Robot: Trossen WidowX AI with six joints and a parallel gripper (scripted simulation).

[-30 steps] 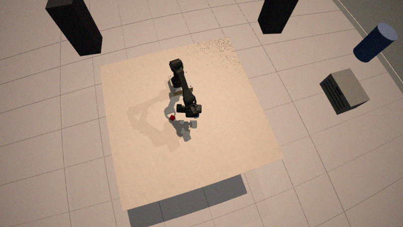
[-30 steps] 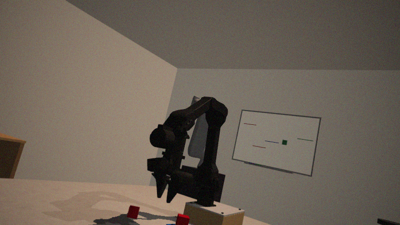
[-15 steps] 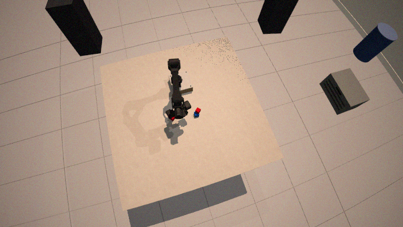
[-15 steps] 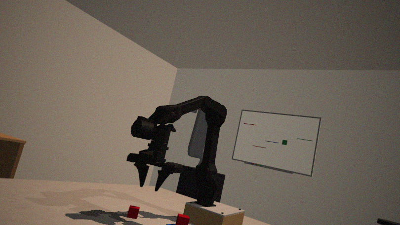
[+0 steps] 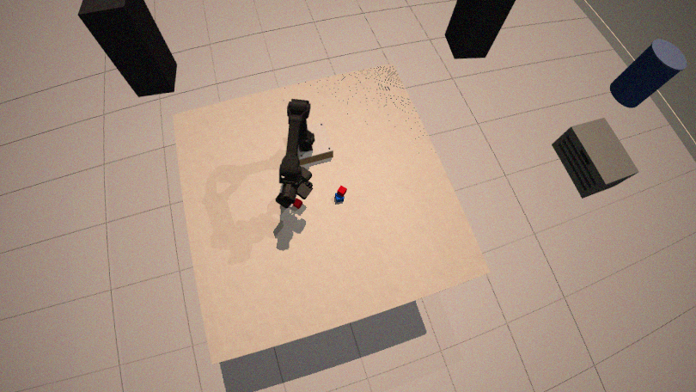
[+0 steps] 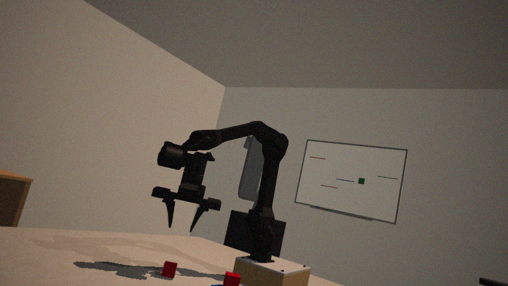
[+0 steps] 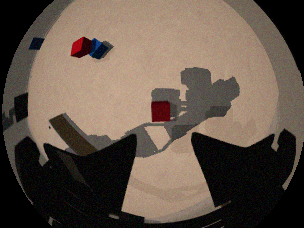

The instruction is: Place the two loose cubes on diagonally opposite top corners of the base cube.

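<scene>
One red cube (image 5: 341, 190) (image 6: 231, 278) (image 7: 80, 47) sits on the blue base cube (image 5: 338, 198) (image 7: 98, 48), over one corner, with blue showing beside it; its exact offset and levelness are too small to tell. The other red cube (image 5: 297, 203) (image 6: 169, 270) (image 7: 160, 111) lies alone on the table, in the arm's shadow. My gripper (image 6: 180, 229) (image 7: 164, 138) is open and empty. It points down, well above the table, with the lone cube just ahead of the gap between the fingertips in the wrist view. The fingertips are hidden in the top view.
The arm's base block (image 5: 317, 158) (image 6: 253, 273) (image 7: 72, 135) stands on the tabletop (image 5: 340, 267), behind the cubes. The stack is off to the upper left in the wrist view. A grey cabinet (image 5: 603, 150) and a blue cylinder (image 5: 645, 75) stand away from the table.
</scene>
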